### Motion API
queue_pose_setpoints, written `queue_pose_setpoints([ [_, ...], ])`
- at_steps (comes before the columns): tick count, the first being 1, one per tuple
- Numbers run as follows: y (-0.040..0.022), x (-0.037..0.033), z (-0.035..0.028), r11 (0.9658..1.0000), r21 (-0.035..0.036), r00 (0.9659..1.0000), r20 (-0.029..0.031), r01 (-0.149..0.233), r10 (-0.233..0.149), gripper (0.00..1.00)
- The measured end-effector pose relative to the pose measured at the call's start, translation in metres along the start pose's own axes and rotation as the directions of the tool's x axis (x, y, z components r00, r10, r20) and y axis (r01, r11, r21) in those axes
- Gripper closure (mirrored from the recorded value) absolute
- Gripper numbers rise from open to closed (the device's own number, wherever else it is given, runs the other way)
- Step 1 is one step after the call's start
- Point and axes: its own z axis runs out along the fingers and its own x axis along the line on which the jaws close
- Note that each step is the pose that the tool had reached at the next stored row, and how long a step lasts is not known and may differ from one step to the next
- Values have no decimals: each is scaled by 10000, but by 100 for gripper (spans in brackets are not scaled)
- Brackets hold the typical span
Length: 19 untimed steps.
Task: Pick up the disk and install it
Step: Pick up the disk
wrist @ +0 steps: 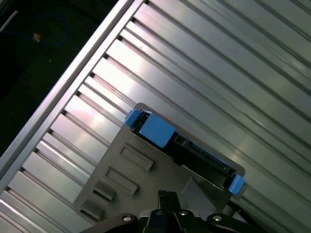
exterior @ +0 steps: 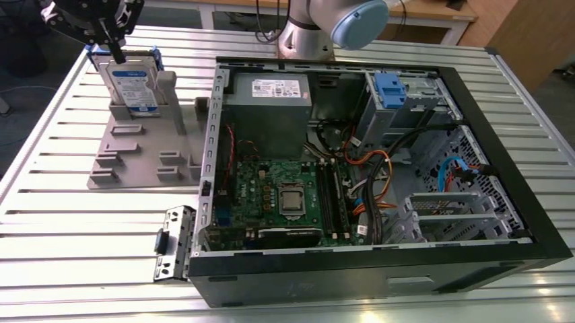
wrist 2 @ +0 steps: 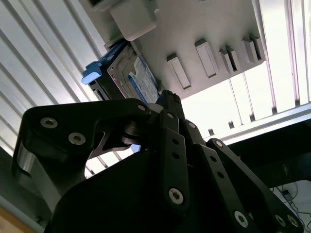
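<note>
Gripper [exterior: 112,50] at the top edge of the disk [exterior: 133,81] — clenched shut — disk upright in the stand [exterior: 134,161], long axis vertical, by a corner of the bench [exterior: 54,222].

**Desk:** What surrounds the rig today?

**Operator:** I'm looking at a tabletop [exterior: 63,222] of ribbed silver metal slats, with glare bright along the ribs in both wrist views. Past its far edge in the exterior view stands a wooden-topped desk [exterior: 431,12] on white legs. A light wooden cabinet [exterior: 530,40] sits at the exterior view's right.

**Desk:** And underfoot?

**Operator:** The floor [exterior: 16,141] is dark off the exterior view's left. In the first wrist view I can make out a thin blue cable [wrist: 56,18] lying on it.
</note>
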Motion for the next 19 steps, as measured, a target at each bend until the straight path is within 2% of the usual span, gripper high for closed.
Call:
queue_pose_setpoints([
  [9,0,0,0,9985,-15,9985,-9,556,-556,90],
  [19,0,0,0,9933,-32,9933,-18,1157,-1157,90],
])
